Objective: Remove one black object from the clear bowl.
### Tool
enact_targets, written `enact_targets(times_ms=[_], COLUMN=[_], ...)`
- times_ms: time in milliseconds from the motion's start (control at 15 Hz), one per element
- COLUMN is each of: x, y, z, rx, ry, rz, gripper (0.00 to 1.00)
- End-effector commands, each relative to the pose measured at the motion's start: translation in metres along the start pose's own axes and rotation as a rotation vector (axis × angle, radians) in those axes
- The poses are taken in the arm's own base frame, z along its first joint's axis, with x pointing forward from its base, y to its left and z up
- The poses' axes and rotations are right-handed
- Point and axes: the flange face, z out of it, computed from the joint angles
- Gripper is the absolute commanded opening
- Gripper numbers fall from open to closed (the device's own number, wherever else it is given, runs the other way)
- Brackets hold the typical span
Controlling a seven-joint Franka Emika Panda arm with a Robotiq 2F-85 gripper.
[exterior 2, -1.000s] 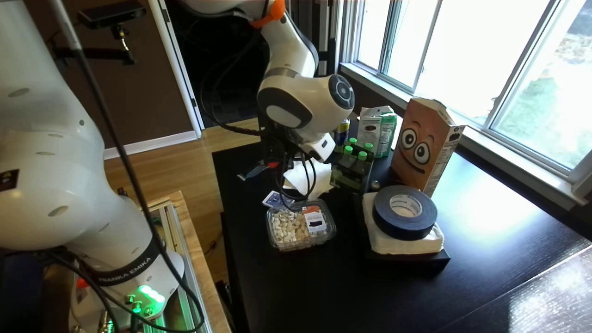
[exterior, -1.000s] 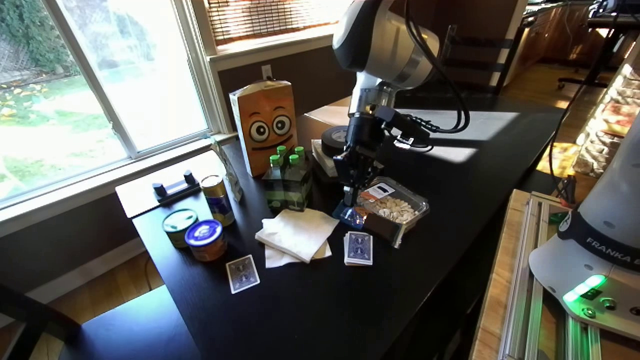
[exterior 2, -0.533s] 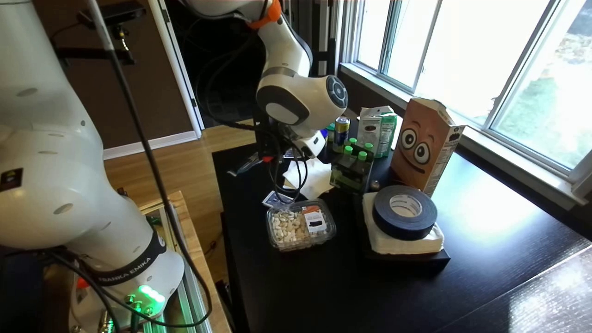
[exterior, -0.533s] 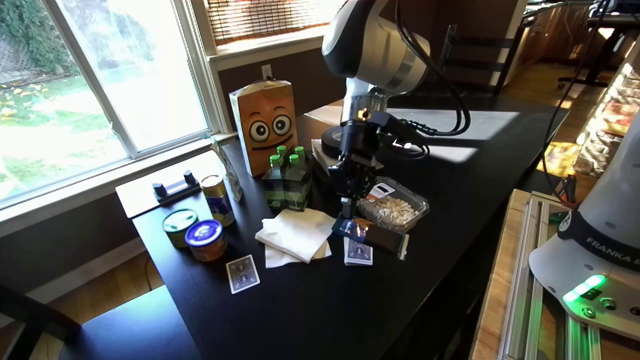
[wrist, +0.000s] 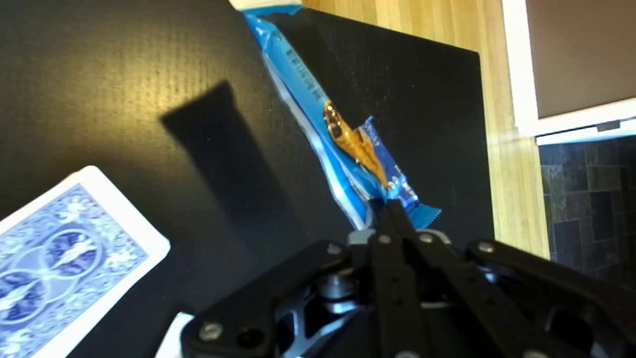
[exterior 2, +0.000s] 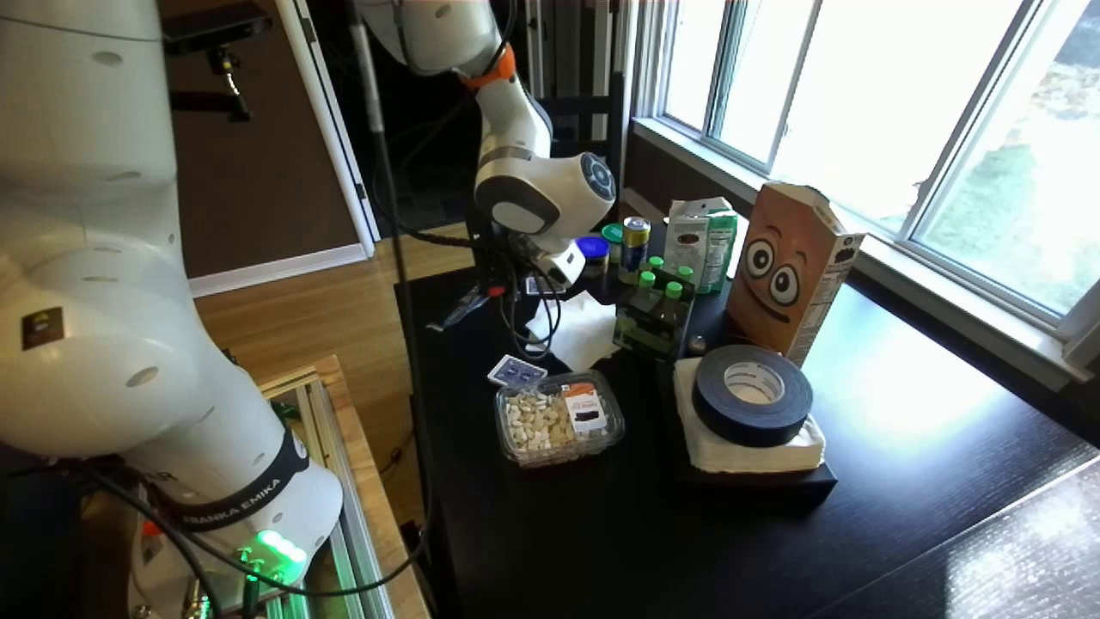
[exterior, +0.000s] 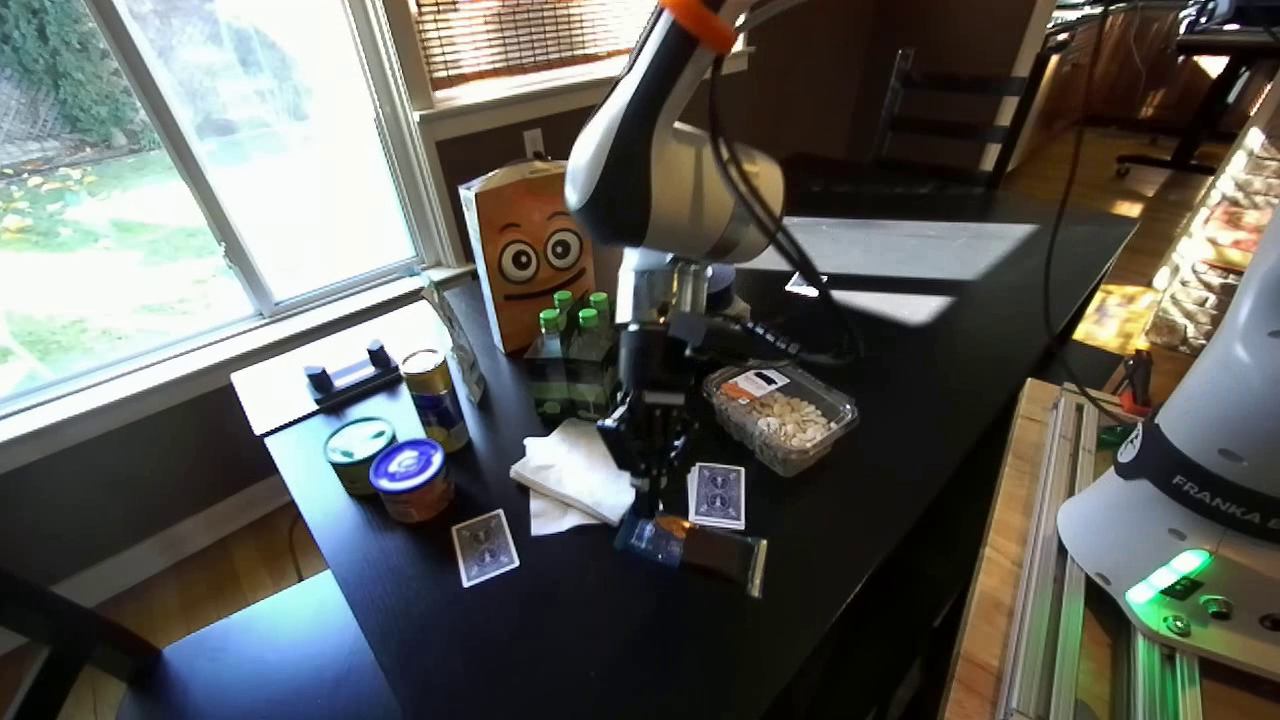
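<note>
The black object (exterior: pixel 710 553) is a flat wrapped bar, dark in the middle with bluish ends. It also shows in an exterior view (exterior 2: pixel 464 306), and in the wrist view its blue side (wrist: pixel 303 87) is bent at the grip. My gripper (exterior: pixel 650 508) is shut on it near one end, and its fingertips show in the wrist view (wrist: pixel 385 205). The bar hangs over the table, apart from its shadow. The clear bowl (exterior: pixel 785 462) is a see-through lidded box of pale pieces, apart from the bar. It also shows in an exterior view (exterior 2: pixel 552 458).
A card stack (exterior: pixel 718 496) lies between bar and bowl. White napkins (exterior: pixel 575 475) lie beside the gripper. A single card (exterior: pixel 486 547), cans (exterior: pixel 412 482), green bottles (exterior: pixel 572 370), an orange box (exterior: pixel 530 255) and a tape roll (exterior 2: pixel 754 395) stand around.
My gripper has carried the bar away from the clear bowl, past the card stack, toward the near end of the table with the single card. The bowl has stayed in place.
</note>
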Motion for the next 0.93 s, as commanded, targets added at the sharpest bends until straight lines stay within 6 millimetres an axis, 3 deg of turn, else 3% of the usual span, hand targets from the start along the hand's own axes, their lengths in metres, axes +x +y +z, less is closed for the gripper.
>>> enact_targets(times_ms=[0,267,333,400,533,867], x=[0.048,0.081,0.087,0.094,0.101,0.055], y=[-0.027,-0.040,-0.042,-0.043,-0.045,-0.043], z=[0.061,0.101,0.106,0.107,0.097,0.026], rx=[-0.031,-0.040,-0.047,-0.052,-0.050,-0.125], ry=[-0.041,-0.078,-0.088,-0.085,-0.073,-0.049], rz=[0.021,0.059,0.052,0.048,0.036,-0.043], gripper=[0.00,0.00,0.26,0.27,0.40,0.74])
